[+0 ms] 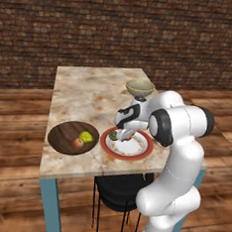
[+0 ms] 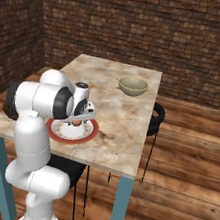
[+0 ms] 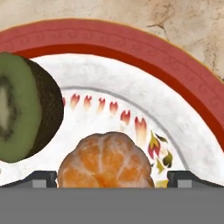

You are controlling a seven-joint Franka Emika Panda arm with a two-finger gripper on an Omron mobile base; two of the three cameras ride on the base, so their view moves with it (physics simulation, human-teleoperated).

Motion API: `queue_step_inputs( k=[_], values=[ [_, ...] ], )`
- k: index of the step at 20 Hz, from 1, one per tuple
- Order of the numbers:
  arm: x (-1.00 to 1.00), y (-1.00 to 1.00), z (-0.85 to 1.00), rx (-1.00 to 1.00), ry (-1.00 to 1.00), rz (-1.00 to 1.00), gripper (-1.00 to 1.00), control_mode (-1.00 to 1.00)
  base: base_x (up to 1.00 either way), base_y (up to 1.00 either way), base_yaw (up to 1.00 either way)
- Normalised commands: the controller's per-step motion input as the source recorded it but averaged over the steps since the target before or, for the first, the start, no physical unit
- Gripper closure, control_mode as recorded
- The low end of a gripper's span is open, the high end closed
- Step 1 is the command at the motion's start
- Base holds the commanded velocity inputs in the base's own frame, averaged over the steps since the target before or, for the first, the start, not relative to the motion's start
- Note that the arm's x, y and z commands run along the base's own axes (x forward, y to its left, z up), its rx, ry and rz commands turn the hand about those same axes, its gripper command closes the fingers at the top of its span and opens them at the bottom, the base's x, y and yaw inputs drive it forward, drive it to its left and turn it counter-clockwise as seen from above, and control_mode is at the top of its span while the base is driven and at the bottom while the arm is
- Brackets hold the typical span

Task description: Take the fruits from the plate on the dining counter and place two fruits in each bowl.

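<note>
Down at the round white plate with the broad red rim, the two-finger gripper hangs low over a peeled orange fruit, its dark fingertips spread wide to either side of it, apart from its skin. A halved dark green kiwi lies just beside it on the plate. On the beige marbled counter, the shallow dark brown wooden bowl holds a red apple and a yellow-green fruit. The pale beige-green bowl stands well apart.
</note>
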Motion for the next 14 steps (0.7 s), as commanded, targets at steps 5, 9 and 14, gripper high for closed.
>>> queue_step_inputs(
  k=[5, 9, 14],
  values=[
    [0.0, 0.01, -0.07, 0.0, 0.0, 0.0, 1.0, -1.0, 0.0, 0.0, 0.0],
    [-0.04, 0.0, 0.32, 0.0, -0.01, -0.04, 1.0, -1.0, 0.0, 0.0, 0.0],
    [-0.51, 0.0, 0.98, 0.0, 0.0, -0.2, 1.0, -1.0, 0.0, 0.0, 0.0]
  ],
)
